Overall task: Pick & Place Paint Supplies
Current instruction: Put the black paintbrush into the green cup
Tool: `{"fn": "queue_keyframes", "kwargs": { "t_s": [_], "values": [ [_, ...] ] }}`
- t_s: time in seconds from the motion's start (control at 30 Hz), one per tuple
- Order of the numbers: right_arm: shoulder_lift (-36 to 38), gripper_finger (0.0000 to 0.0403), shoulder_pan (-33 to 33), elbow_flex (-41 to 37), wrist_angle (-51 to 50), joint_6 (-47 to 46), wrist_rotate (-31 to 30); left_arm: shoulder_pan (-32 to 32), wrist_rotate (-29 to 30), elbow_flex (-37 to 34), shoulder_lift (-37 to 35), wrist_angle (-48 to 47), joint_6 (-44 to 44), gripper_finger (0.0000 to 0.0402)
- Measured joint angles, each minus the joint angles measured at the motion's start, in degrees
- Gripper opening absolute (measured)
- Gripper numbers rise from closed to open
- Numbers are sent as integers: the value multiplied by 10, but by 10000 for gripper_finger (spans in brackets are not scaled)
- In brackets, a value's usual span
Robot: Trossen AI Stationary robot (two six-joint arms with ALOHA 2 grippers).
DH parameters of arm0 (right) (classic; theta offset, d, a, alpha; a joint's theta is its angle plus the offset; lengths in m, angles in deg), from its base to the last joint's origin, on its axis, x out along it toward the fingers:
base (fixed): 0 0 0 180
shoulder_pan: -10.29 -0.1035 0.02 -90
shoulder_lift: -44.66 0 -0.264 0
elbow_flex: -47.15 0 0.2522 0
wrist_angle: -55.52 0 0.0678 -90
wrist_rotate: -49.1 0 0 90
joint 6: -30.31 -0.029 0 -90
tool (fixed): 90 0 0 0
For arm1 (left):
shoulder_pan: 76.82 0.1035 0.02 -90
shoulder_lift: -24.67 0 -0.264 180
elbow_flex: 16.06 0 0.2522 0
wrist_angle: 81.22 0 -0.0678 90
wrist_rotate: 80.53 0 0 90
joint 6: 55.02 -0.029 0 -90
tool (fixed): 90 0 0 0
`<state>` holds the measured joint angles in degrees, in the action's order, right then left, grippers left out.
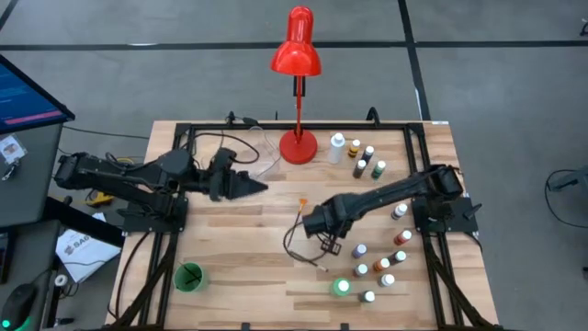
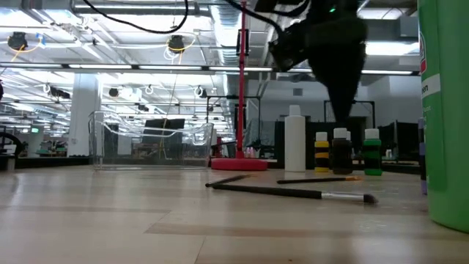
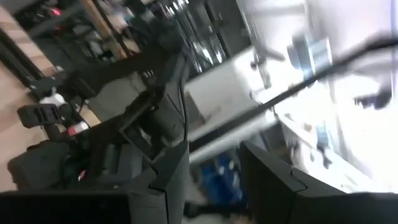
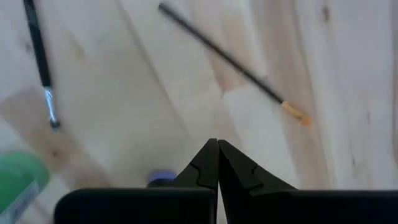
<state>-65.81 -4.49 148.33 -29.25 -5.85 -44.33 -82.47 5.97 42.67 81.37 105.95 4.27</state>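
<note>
Right end effector (image 4: 217, 149) closed, empty, above bare wood near brush (image 4: 233, 62).

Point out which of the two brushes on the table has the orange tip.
The brush lying ahead of the shut right gripper, its orange tip towards the lamp. The other brush ends in a silver ferrule.
</note>
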Motion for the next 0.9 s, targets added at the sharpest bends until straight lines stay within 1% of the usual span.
{"fn": "queue_keyframes", "kwargs": {
  "t_s": [0.1,0.17,0.3,0.4,0.5,0.63,0.77,0.83,0.9],
  "values": [
    [6,0,-35,0,-1,-22,1,-30,-10,0,18,-3,-77,136],
    [30,0,-55,0,-14,-46,3,-46,-12,0,36,-4,-120,136],
    [95,0,-81,0,-35,-119,-4,-81,-21,4,93,-5,-196,136],
    [163,0,-105,0,-56,-193,-10,-102,-45,26,150,-10,-225,136],
    [225,0,-132,1,-74,-267,-41,-116,-86,65,207,-58,-247,136],
    [296,0,-168,1,-112,-340,-91,-135,-136,149,288,-157,-290,136],
    [348,0,-207,1,-131,-359,-129,-167,-150,248,363,-257,-364,139],
    [367,0,-225,0,-134,-359,-149,-183,-149,283,397,-279,-394,148],
    [379,0,-235,1,-135,-359,-164,-195,-149,315,429,-280,-400,161]
  ]
}}
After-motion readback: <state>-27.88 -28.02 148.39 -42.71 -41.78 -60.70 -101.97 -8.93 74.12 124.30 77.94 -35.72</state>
